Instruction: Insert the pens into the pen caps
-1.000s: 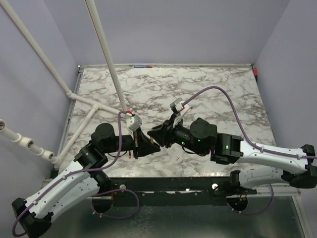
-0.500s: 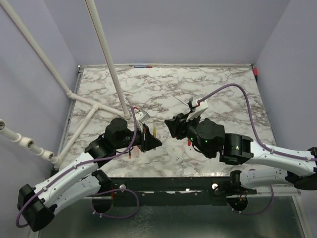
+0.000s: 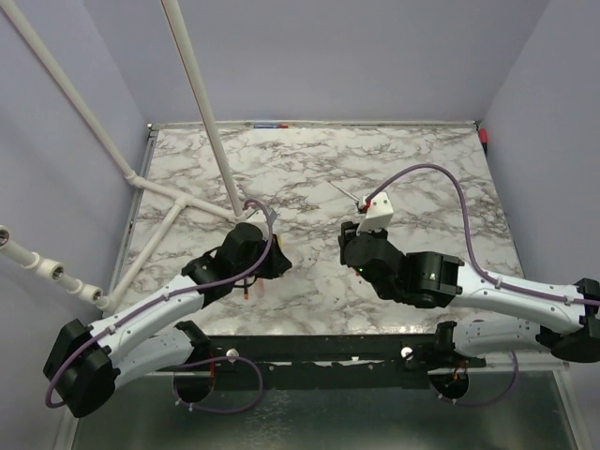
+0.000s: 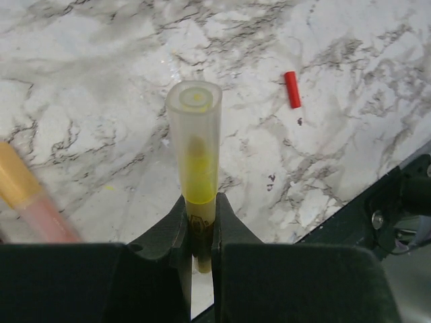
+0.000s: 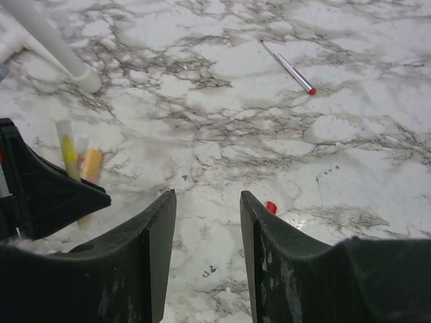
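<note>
Over the marble table (image 3: 422, 159), the left arm (image 3: 159, 314) and right arm (image 3: 497, 292) bent inward, wrists apart near the near edge, with a slim whitish pen (image 3: 343, 193) lying just beyond the right wrist.

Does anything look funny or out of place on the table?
A little red cap lies loose on the marble table, with no pen in it. A thin whitish pen lies alone farther out. Nothing looks spilled or broken.

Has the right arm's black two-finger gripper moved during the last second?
Yes. The black right gripper moved to the right, farther from the fixed white pipe.
</note>
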